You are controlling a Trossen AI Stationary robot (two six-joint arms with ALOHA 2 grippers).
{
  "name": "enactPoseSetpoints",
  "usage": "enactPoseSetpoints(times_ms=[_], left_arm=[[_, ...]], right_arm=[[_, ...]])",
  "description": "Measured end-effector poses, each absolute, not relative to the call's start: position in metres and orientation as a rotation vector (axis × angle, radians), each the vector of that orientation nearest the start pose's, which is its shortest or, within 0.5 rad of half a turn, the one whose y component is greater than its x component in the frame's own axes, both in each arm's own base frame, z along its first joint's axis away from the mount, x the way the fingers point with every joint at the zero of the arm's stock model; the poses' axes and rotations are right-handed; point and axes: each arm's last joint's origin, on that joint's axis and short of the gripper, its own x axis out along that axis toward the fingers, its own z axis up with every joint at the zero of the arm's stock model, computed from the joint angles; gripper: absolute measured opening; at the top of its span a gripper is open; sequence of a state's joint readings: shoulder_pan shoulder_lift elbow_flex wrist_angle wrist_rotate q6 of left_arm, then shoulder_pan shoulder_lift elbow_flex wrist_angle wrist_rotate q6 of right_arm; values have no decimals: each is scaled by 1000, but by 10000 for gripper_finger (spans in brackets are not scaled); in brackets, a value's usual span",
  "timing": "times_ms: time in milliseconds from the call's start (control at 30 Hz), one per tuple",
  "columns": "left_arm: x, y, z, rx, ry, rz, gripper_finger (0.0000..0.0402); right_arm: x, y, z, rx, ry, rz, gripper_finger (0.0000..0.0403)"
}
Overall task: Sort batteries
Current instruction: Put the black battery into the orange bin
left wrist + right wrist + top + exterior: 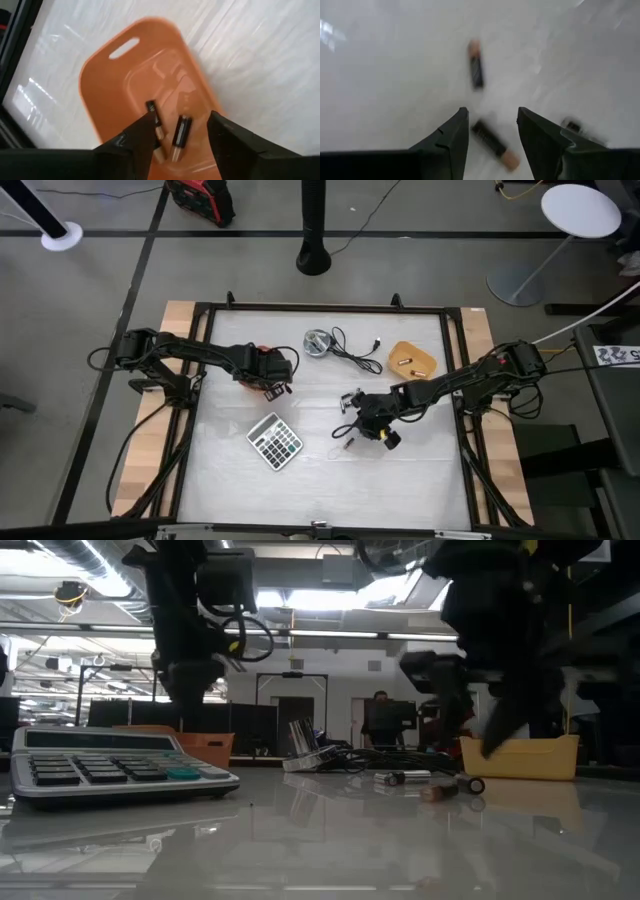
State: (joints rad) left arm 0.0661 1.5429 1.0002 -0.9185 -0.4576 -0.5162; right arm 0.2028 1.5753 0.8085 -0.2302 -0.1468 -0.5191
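Observation:
Several batteries show. Three dark cells (180, 132) lie in an orange tray (115, 85) at the table's left side, and my left gripper (182, 131) hangs open above them, touching nothing. My right gripper (492, 125) is open over the table's middle. Its fingers stand on either side of a loose battery (492, 142) without touching it. Another battery (476, 70) lies farther off, and a third (572, 125) lies to one side. In the high view the loose batteries (343, 440) lie just left of my right gripper (352, 420). A tan tray (412, 358) holds more cells.
A calculator (274, 441) lies near the table's near-left part. A round silver disc (318, 342) and a black cable with plug (355, 352) lie by the far edge. The low view shows the calculator (110, 765) and the loose batteries (440, 788) on the glossy white tabletop.

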Motion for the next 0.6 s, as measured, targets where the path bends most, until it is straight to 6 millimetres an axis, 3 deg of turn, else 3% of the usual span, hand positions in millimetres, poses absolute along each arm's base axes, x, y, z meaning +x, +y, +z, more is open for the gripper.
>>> enactPoseSetpoints(times_ms=[333, 600], left_arm=[[284, 27, 222, -151, 1138, 712, 166], [311, 6, 235, -237, 901, 495, 163]], right_arm=[[282, 61, 155, -590, 933, 598, 166], [286, 62, 139, -620, 975, 616, 166]])
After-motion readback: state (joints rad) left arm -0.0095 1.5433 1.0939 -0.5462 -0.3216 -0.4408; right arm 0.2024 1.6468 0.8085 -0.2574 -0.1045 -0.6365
